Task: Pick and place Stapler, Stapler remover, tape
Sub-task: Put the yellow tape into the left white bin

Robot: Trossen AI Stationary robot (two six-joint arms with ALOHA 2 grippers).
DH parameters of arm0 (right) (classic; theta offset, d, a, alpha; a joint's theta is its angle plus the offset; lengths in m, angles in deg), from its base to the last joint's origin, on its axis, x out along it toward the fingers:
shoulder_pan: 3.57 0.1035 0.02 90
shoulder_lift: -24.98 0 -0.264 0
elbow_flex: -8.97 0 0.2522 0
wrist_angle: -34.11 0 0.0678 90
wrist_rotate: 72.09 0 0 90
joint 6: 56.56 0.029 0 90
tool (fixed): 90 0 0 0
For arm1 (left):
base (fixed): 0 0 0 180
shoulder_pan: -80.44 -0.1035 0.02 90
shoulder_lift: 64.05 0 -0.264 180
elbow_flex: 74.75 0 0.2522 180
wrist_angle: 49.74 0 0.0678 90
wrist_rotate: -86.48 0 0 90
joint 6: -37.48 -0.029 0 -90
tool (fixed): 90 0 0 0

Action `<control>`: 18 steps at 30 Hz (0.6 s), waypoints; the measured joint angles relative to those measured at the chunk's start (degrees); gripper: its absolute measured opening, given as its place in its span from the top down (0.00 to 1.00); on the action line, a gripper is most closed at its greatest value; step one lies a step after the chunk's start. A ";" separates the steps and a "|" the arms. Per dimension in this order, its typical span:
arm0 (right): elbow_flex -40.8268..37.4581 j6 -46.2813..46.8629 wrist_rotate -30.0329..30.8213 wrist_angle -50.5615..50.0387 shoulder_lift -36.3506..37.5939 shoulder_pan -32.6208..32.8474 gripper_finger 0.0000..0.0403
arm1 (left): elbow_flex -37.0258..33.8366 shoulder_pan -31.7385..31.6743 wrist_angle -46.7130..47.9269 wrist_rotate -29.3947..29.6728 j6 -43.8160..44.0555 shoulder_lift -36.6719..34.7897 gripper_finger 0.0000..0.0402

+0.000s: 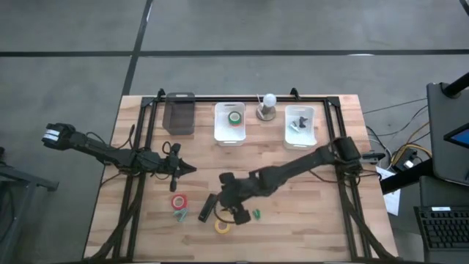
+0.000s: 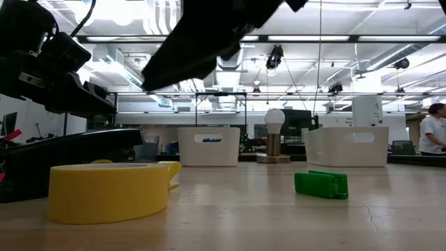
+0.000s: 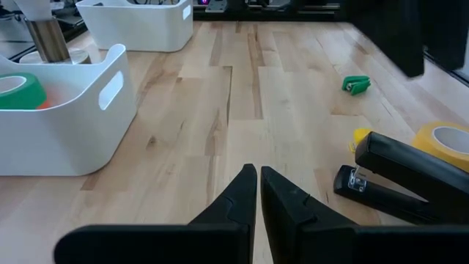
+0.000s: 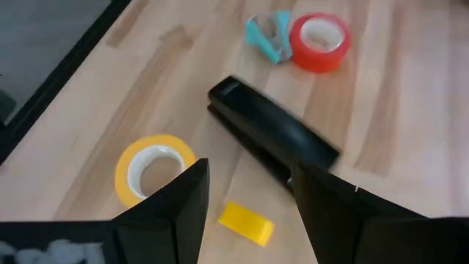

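Observation:
The black stapler (image 4: pixel 271 132) lies flat on the table near its near edge, between the yellow tape roll (image 4: pixel 150 169) and the red roll (image 4: pixel 319 40). My right gripper (image 4: pixel 250 176) moves part open well above the small yellow piece beside the stapler, touching nothing. A teal staple remover (image 4: pixel 267 37) lies against the red roll. A green staple remover (image 2: pixel 320 185) lies to the right. The green roll (image 3: pixel 18 88) sits in a white bin (image 3: pixel 110 110), with something orange beside it. My left gripper (image 3: pixel 258 180) waits shut over the table's left middle (image 1: pixel 187 169).
A small yellow piece (image 4: pixel 245 222) lies by the yellow roll. Along the far edge stand a dark bin (image 1: pixel 179 114), two white bins (image 1: pixel 229 136) (image 1: pixel 300 139) and a bulb on a stand (image 1: pixel 266 106). A black frame (image 1: pixel 139 183) runs down both table sides.

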 joint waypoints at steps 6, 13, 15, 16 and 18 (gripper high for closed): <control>0.09 4.42 -0.02 2.69 -4.61 0.16 0.54 | -0.01 0.00 0.10 0.00 0.00 0.00 0.94; 0.67 5.48 -0.51 6.57 -9.29 1.21 0.55 | -0.02 0.00 0.32 0.02 0.00 -0.02 0.94; 1.25 6.15 -0.78 6.35 -9.83 1.32 0.55 | 0.00 0.00 0.33 0.02 0.00 -0.02 0.94; 1.53 6.48 -0.77 6.46 -9.96 1.35 0.55 | -0.02 0.00 0.33 0.02 0.00 -0.02 0.94; 1.83 6.98 -0.75 6.33 -9.96 1.46 0.54 | -0.02 0.00 0.33 0.02 0.00 -0.02 0.94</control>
